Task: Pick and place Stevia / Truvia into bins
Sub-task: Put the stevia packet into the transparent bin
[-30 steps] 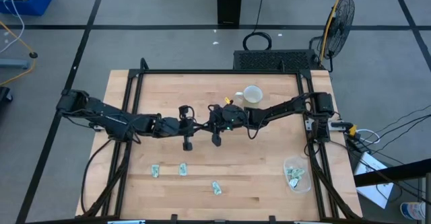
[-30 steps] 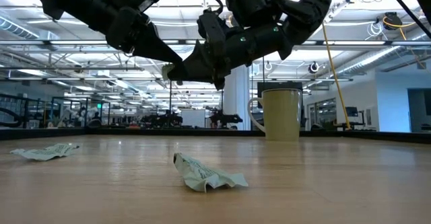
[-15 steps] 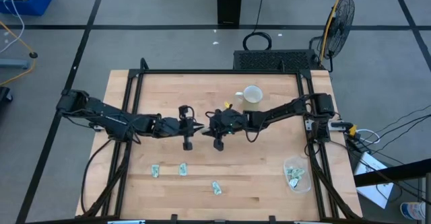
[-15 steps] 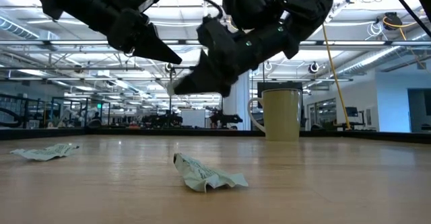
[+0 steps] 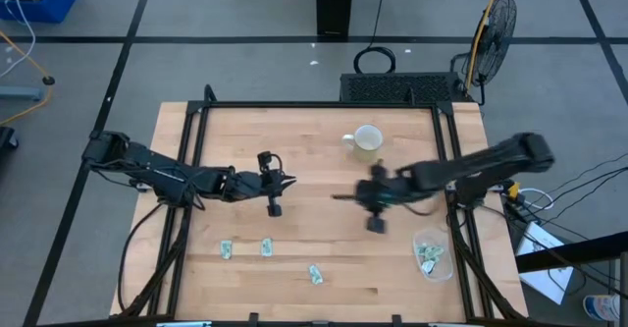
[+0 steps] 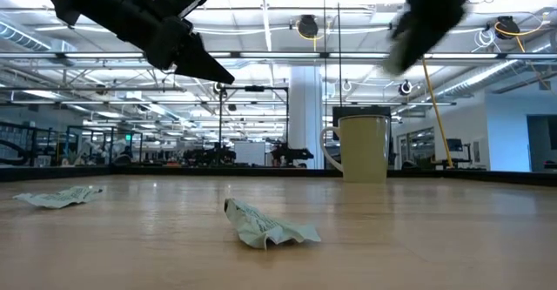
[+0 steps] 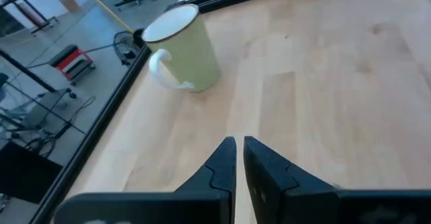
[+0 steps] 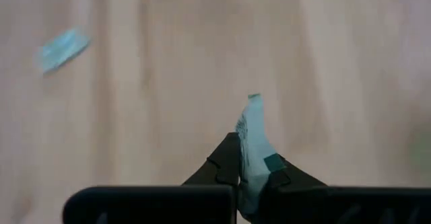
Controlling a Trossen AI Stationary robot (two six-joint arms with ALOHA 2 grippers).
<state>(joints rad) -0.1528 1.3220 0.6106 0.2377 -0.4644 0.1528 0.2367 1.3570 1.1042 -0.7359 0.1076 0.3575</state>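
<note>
Three crumpled pale green and white sachets lie flat on the near part of the table (image 5: 226, 250), (image 5: 266, 247), (image 5: 315, 274); two of them show in the low view (image 6: 261, 225), (image 6: 57, 197). The clear tub (image 5: 429, 253) stands near the right near corner with sachets in it. My right gripper (image 5: 343, 197) is blurred above the table, right of the middle, shut on a sachet (image 8: 252, 133). My left gripper (image 5: 290, 181) hangs shut and empty over the table's middle (image 7: 237, 150). My right gripper pinches one end of a sachet (image 8: 254, 158) between its two fingers. The rest of the sachet sticks out past the fingertips. It is lifted clear, high above the wood.
A pale green mug (image 5: 367, 138) stands on the far part of the table, behind both grippers (image 6: 364, 146), (image 7: 180, 49). A black frame rail (image 5: 451, 209) runs along the right side beside the tub. One more sachet (image 8: 64, 49) shows blurred on the wood in the right wrist view.
My right gripper, which met the left gripper above the table's middle, has drawn away with the sachet. It has swung fast toward the table's right edge and a little nearer, toward the tub. The left gripper has kept still.
</note>
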